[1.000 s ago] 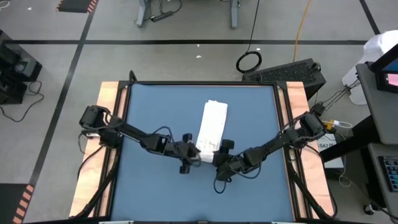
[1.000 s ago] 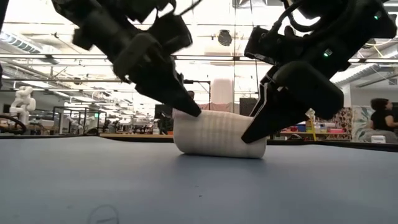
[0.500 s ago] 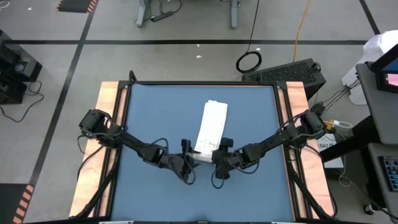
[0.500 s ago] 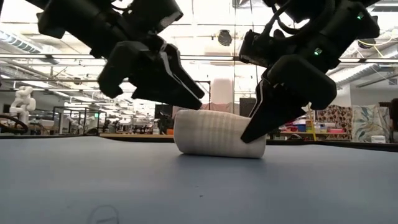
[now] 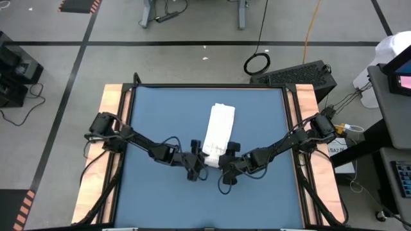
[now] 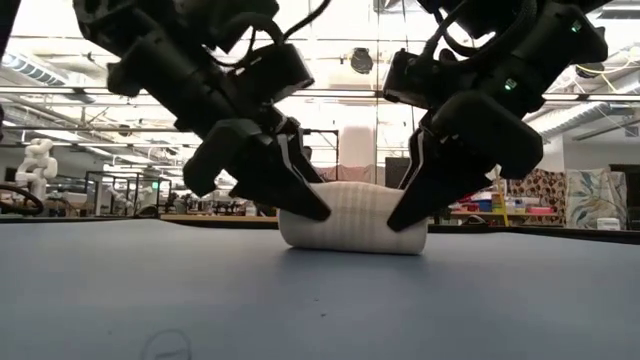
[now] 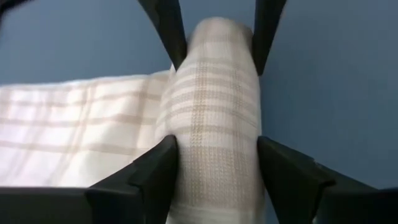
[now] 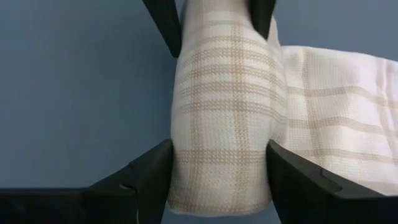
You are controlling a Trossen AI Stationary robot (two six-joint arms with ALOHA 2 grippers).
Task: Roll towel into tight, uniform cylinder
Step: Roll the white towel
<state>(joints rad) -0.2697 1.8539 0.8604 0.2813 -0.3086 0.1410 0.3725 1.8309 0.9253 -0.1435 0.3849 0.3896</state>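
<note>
Towel (image 5: 218,131) roll clamped at opposite ends between left gripper (image 5: 197,165) and right gripper (image 5: 225,168), arms angled inward.

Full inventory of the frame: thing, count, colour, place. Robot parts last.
towel: 1, white with faint grid lines, centre of the table; near end rolled up, the rest lying flat toward the far edge
table: 1, blue top with light wooden side strips, middle of the floor
cable coil: 1, black, on the floor beyond the table
black box: 1, black, on the floor off the table's far right corner
left claw: 1, dark, at the roll's left end, fingers either side of the roll
right claw: 1, dark, at the roll's right end, fingers either side of the roll
</note>
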